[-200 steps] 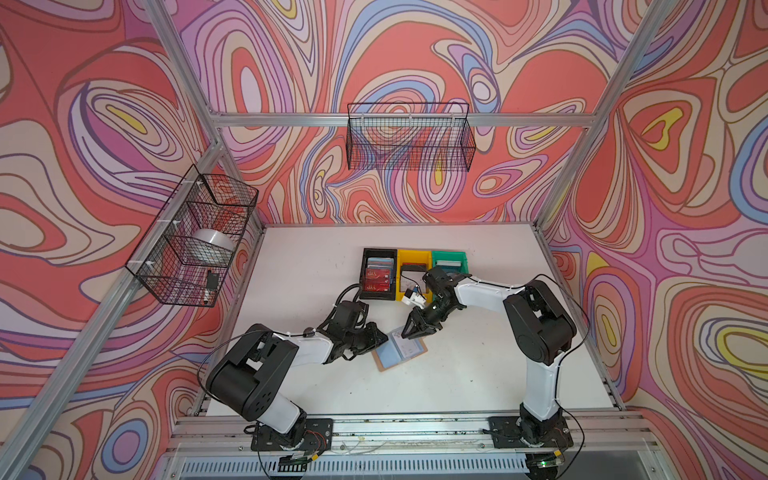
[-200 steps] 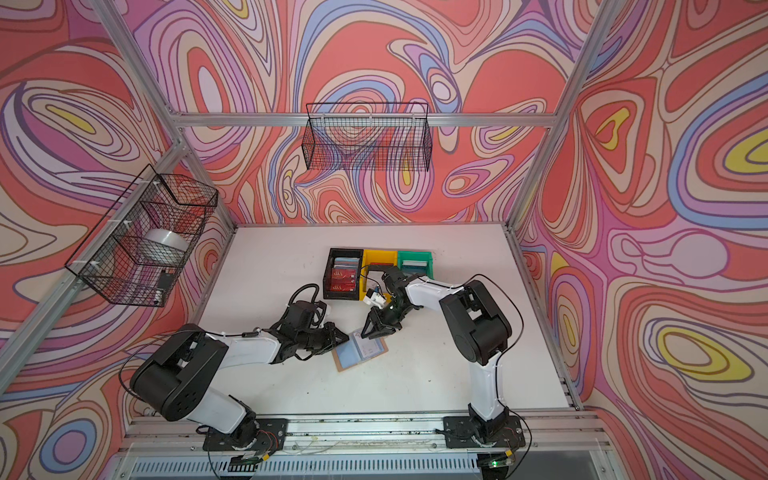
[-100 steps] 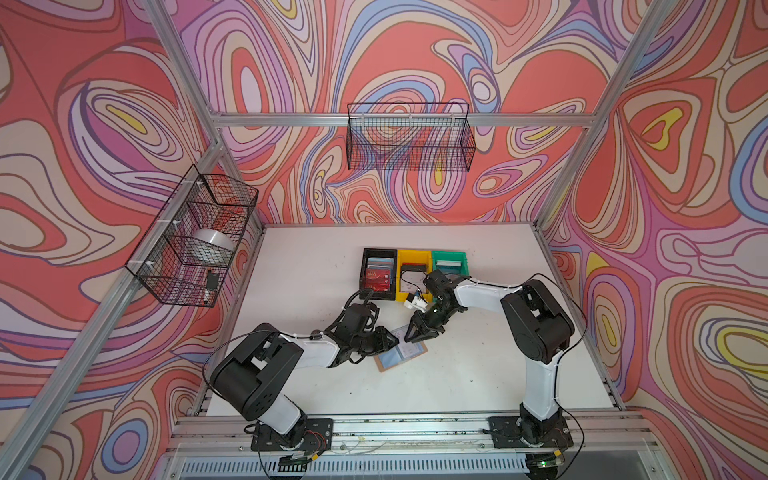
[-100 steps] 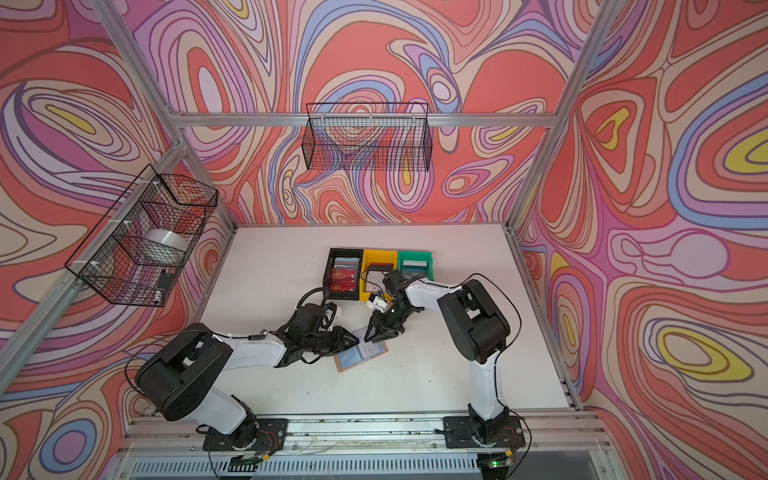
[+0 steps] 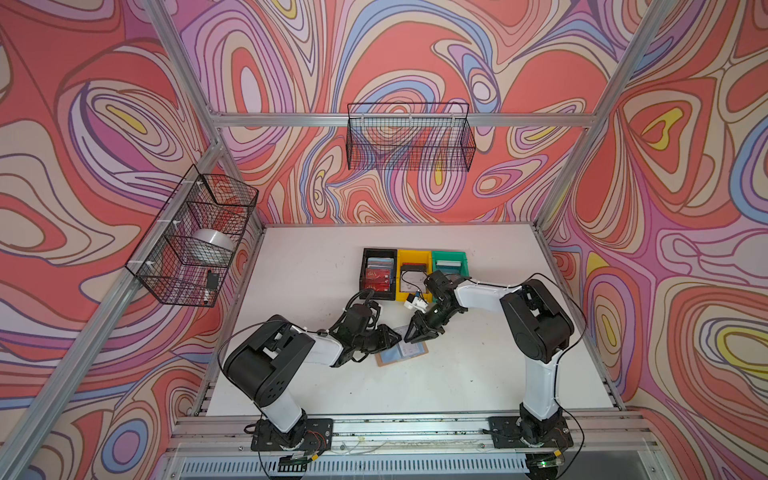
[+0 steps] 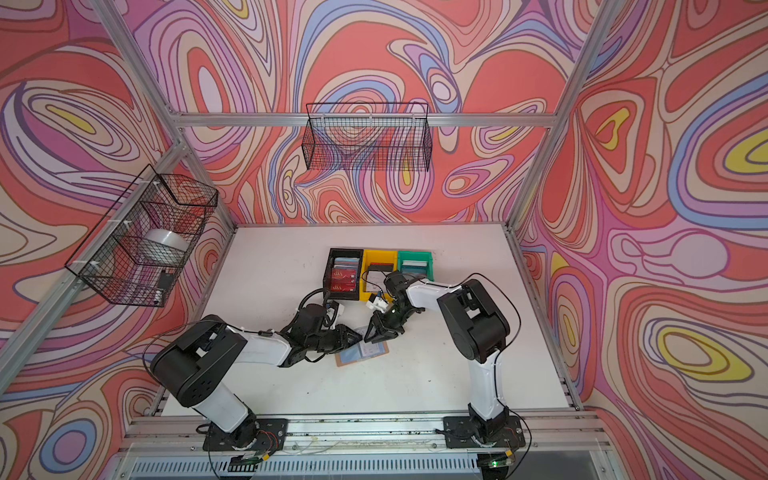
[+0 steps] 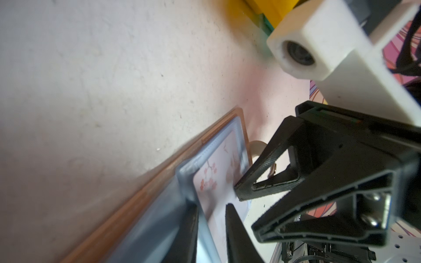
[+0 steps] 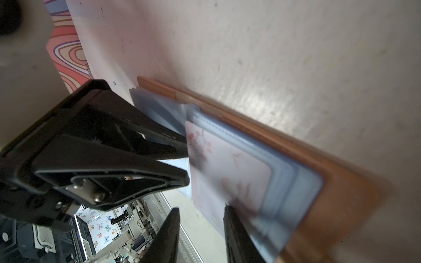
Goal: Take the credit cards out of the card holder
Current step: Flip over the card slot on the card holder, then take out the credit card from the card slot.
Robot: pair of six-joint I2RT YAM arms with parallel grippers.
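White surface (image 5: pixel 316 266), swirling walls all round: two arms crouch over an opened card holder (image 5: pixel 401 354).

It lies flat between the arms with its bluish sleeve pages (image 8: pixel 296 182) facing up, so a pocket mouth can be reached. One white credit card (image 8: pixel 227 164) with pink blossoms sits on top, seemingly partway out. The left tool (image 7: pixel 210 209) straddles the sleeve's raised lip with its jaws slightly apart, probably to steady the page, though I cannot tell whether they bite it. The right tool (image 8: pixel 201 207) has its jaws apart and one fingertip (image 7: pixel 241 191) on the card's end, I'd guess to drag it free. Behind, a black bin (image 5: pixel 362 270) holding red cards looks like the drop spot.
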